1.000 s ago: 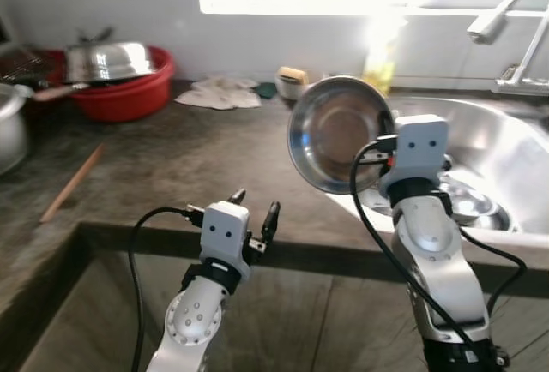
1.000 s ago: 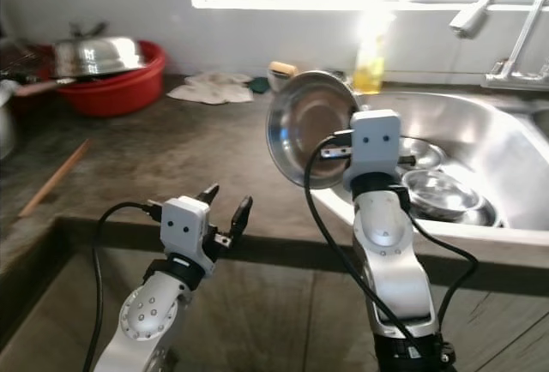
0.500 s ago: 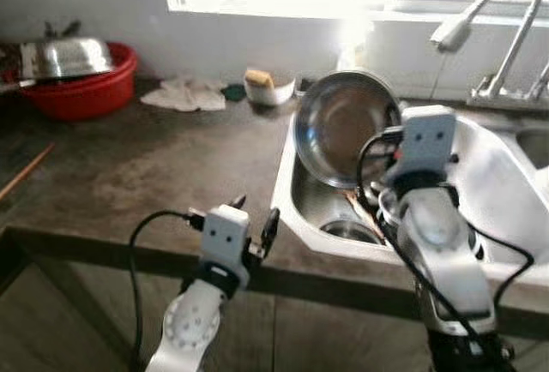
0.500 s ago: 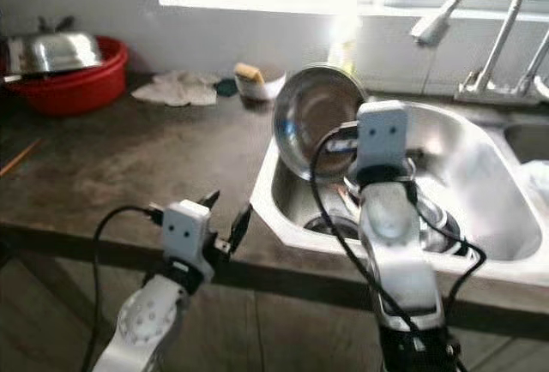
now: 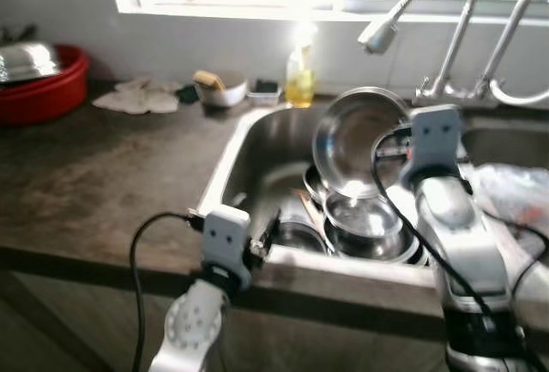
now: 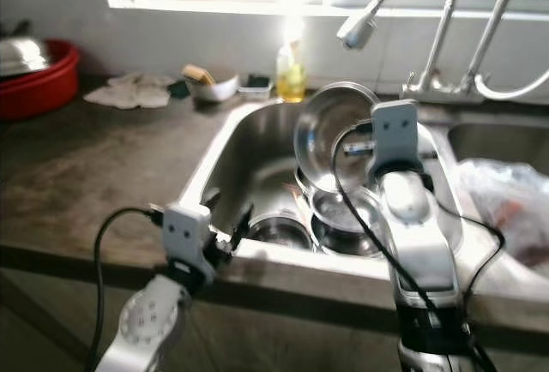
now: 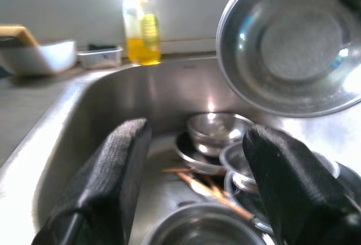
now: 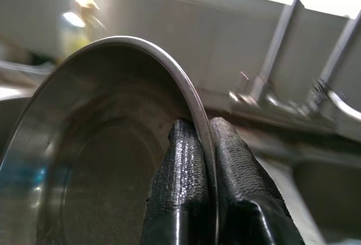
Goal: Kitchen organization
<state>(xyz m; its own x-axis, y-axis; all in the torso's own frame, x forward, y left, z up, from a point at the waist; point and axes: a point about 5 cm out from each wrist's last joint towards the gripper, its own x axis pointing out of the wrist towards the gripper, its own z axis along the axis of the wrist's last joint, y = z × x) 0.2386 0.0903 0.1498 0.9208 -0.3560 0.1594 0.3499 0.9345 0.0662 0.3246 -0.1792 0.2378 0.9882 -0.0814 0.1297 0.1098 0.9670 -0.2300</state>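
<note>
My right gripper (image 8: 201, 127) is shut on the rim of a round steel bowl (image 5: 353, 139), which it holds tilted on edge above the sink (image 5: 249, 145). Under the bowl, several steel bowls (image 5: 364, 218) lie stacked in the basin, with a wooden utensil (image 5: 312, 212) among them. My left gripper (image 7: 196, 135) is open and holds nothing. It hovers at the sink's front edge, pointing into the basin.
A yellow soap bottle (image 5: 299, 76), a white bowl with a sponge (image 5: 216, 87) and rags (image 5: 137, 98) sit along the back wall. A red basin (image 5: 39, 89) stands far left. Two faucets (image 5: 429, 12) arch over the sink. A plastic bag (image 5: 515, 201) lies on the right.
The view has swung right, from the counter to the sink. The right gripper still holds the bowl, now over the stacked dishes. The left gripper stays open.
</note>
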